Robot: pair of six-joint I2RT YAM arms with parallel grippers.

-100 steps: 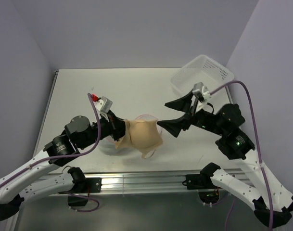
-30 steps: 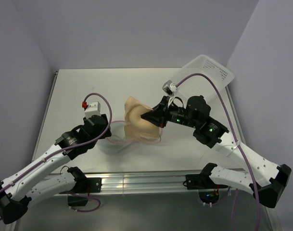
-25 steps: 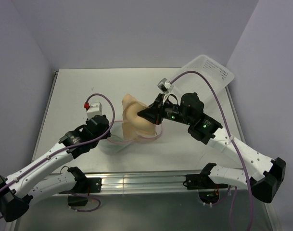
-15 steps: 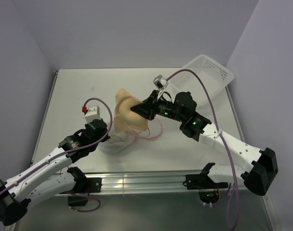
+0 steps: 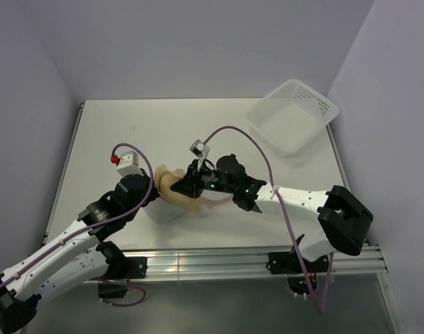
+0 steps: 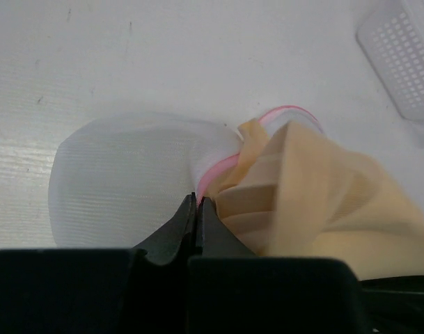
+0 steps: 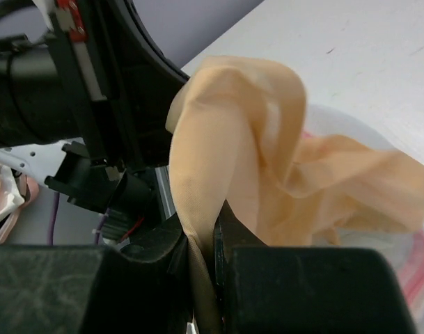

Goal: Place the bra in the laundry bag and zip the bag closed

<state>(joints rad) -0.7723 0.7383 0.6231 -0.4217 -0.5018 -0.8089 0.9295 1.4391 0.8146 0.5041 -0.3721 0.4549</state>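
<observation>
The left gripper (image 6: 198,203) is pinched tight. Its two tips meet on the edge of the bag (image 6: 121,184), right by the pink zip (image 6: 213,172). The thin net is caught between them, so the mouth is held up a bit. The right gripper (image 7: 202,245) is clamped on a fold of the bra (image 7: 229,139). The tan cloth runs up from between its fingers and flops over.

The bra is at the mouth of the bag. Part of it lies over the pink zip, and a big lump sticks out. How much is inside, I cannot tell. The bag lies on the table (image 5: 198,125) near the front edge, between the two arms. A white basket (image 5: 292,115) sits well apart at the far right corner.

The bra looks light and soft. Its puffy parts may spring back out when let go. It will fold and bunch, so it is best pinched on a thick fold and poked down deep. Any thin strap could snag in the zip. The bag is floppy too, and will likely slide or fall shut unless its rim is held. I cannot see the zip tab.
</observation>
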